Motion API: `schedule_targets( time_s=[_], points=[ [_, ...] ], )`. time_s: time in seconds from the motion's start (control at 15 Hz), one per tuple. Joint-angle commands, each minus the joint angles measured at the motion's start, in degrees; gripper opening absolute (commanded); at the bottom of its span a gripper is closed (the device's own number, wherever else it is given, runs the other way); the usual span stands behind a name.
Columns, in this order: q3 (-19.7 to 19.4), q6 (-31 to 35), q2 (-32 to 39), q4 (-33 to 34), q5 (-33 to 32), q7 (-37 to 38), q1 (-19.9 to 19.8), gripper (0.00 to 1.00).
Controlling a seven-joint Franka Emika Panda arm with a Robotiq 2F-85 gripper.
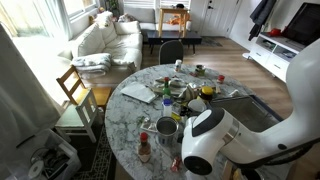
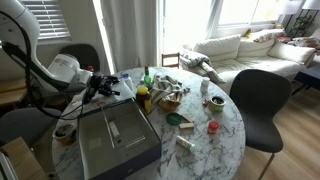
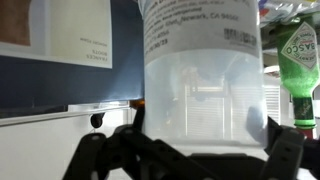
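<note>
Cluttered marble table (image 1: pixel 122 118) in living room, hand (image 3: pixel 190 152) open around clear plastic jar (image 3: pixel 205 90), green sauce bottle (image 3: pixel 300 60) just beside

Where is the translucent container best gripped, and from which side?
The translucent container stands upside down, and the open gripper has a finger on each side of it. So probably grip its smooth round wall above the label, coming level from the wrist camera's side. Mind the green bottle close beside.

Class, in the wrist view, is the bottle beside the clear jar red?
No, the bottle beside the clear jar is green.
</note>
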Motion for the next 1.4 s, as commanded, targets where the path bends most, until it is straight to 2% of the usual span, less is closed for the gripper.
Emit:
schedule_targets(
  time_s=[0.0,0.27,0.6,0.93,1.13,1.33],
  points=[
    [1.49,4.16,-1.46,-3.11,-1.46,1.27,-1.54,1.00],
    [2.26,11.25,-5.30,-5.42,0.25,-2.82,-3.31,1.00],
    [1.28,22.93,-10.20,-7.64,6.15,-12.10,-6.19,1.00],
    [-0.32,30.53,-12.92,-8.60,19.06,-24.74,-8.12,1.00],
    [-1.41,31.74,-14.07,-9.10,26.09,-29.89,-8.34,1.00],
    [-2.70,35.27,-15.41,-9.70,30.18,-31.79,-8.66,1.00]
  ],
)
